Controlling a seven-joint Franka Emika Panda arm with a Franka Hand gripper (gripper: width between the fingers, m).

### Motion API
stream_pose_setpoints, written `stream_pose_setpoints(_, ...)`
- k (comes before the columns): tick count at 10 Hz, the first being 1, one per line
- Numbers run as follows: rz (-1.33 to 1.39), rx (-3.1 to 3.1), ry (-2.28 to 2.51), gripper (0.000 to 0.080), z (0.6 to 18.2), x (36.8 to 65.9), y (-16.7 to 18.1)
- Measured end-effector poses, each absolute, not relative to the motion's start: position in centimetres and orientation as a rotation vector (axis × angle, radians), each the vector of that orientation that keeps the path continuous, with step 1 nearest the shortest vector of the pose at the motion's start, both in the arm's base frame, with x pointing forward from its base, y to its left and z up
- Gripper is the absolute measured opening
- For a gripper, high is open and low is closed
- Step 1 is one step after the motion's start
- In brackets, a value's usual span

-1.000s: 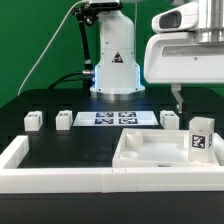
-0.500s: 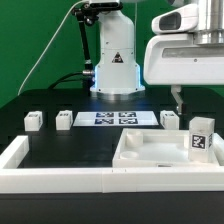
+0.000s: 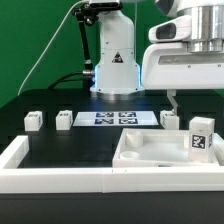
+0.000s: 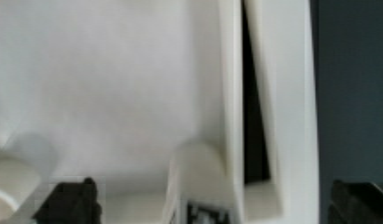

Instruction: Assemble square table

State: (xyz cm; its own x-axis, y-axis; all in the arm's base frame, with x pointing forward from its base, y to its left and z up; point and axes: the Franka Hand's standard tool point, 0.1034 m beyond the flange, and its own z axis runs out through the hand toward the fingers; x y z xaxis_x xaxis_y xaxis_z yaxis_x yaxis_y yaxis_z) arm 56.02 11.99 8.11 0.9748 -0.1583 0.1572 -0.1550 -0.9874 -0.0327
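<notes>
The white square table top [image 3: 150, 152] lies tray-like at the exterior view's lower right. A white leg with a tag [image 3: 200, 136] stands upright at its right corner. Three small white legs lie on the black table: two at the left [image 3: 33, 120] [image 3: 64, 118] and one by the marker board's right end [image 3: 168, 118]. My gripper [image 3: 174, 99] hangs above the upright leg at the top's right corner. In the wrist view the gripper [image 4: 214, 205] is open, its dark fingertips [image 4: 67, 198] wide apart over the top's white floor and rim [image 4: 241, 90]. It holds nothing.
The marker board [image 3: 117, 118] lies flat before the robot base [image 3: 116, 70]. A long white border wall [image 3: 60, 172] runs along the front and up the left side. A green backdrop stands behind.
The arm's hand has dropped a little, so the gripper now sits lower above the table top. The parts have not moved.
</notes>
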Motion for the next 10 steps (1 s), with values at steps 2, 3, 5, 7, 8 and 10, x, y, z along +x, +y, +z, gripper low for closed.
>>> stream_pose_setpoints(2,-0.251,-3.116,0.027,0.0649,7.3,53.9,12.2)
stream_pose_setpoints(3,-0.247,-3.116,0.031,0.0649,7.2,53.5,12.3)
stream_pose_setpoints(5,-0.237,-3.118,0.021,0.0649,7.0,52.2,12.4)
stream_pose_setpoints(7,-0.226,-3.121,0.013,0.0649,6.6,51.3,12.4)
stream_pose_setpoints(8,-0.246,-3.120,-0.002,0.0649,6.3,50.2,12.4)
stream_pose_setpoints(10,-0.229,-3.127,-0.039,0.0649,5.4,46.2,11.6)
